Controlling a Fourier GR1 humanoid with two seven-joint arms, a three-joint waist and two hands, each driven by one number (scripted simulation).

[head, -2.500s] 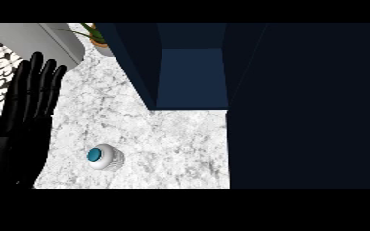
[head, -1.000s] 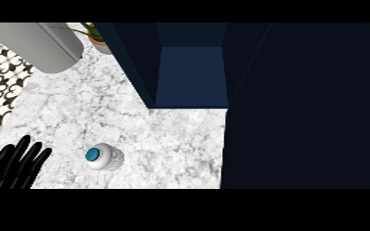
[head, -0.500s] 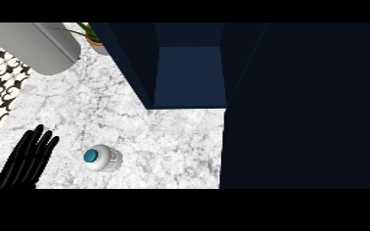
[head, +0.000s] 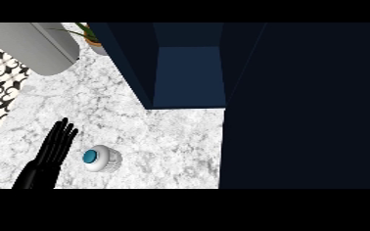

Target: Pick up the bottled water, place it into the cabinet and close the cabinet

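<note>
The bottled water stands upright on the marble bench, blue cap up, in front of the open cabinet and a little left of its opening, where it stood before. The left hand has risen from the lower edge and now lies just left of the bottle, closer than half a second ago but not touching it, its fingers straight and held together, gripping nothing. A potted plant sits left of the cabinet.
</note>
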